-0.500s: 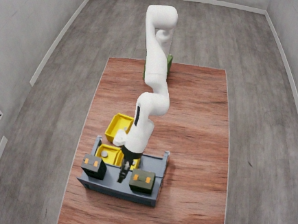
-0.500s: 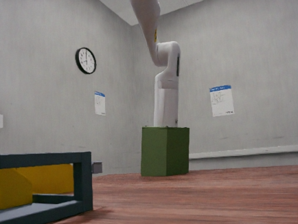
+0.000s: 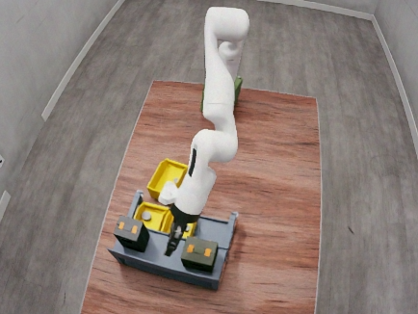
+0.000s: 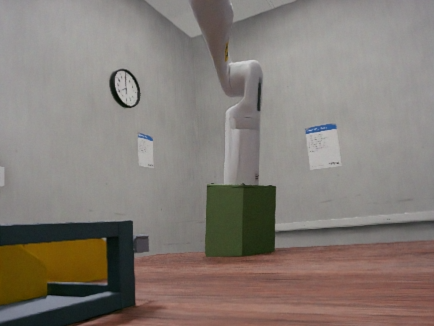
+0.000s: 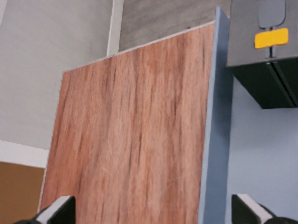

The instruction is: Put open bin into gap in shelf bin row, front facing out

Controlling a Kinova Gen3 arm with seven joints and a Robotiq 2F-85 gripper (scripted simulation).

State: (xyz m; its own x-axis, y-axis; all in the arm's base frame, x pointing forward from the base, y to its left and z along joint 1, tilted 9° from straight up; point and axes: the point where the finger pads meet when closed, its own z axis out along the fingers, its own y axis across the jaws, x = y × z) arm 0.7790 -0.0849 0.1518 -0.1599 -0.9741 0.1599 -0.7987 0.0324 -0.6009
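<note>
- The grey shelf (image 3: 136, 200) stood near one end of the wooden bench (image 3: 274, 193), and everything else is placed from it here.
- The white arm (image 3: 219, 96) reached from its green pedestal (image 4: 240, 220) at the far end of the bench down over the shelf's top board.
- The end effector (image 3: 171, 246) hung above the middle of that board, between two dark boxes, with its fingers spread wide and nothing between them.
- In the wrist view both fingertips showed at the bottom corners, well apart, over the shelf's edge and the bench surface.
- One dark box (image 3: 131, 233) with orange tabs sat on the top board toward one end of the shelf; a second dark box (image 3: 199, 253) sat toward the other end.
- The open yellow bin (image 3: 166, 177) lay on the bench just beside the shelf's open side, on the pedestal's side of it, partly hidden by the arm.
- Another yellow bin (image 3: 150, 213) sat inside the shelf, holding a pale round part (image 3: 145, 217).
- A second shelved bin (image 3: 169, 221) next to it was mostly covered by the arm.
- A round clock (image 4: 124, 88) hung on the wall behind the shelf in the exterior view.
</note>
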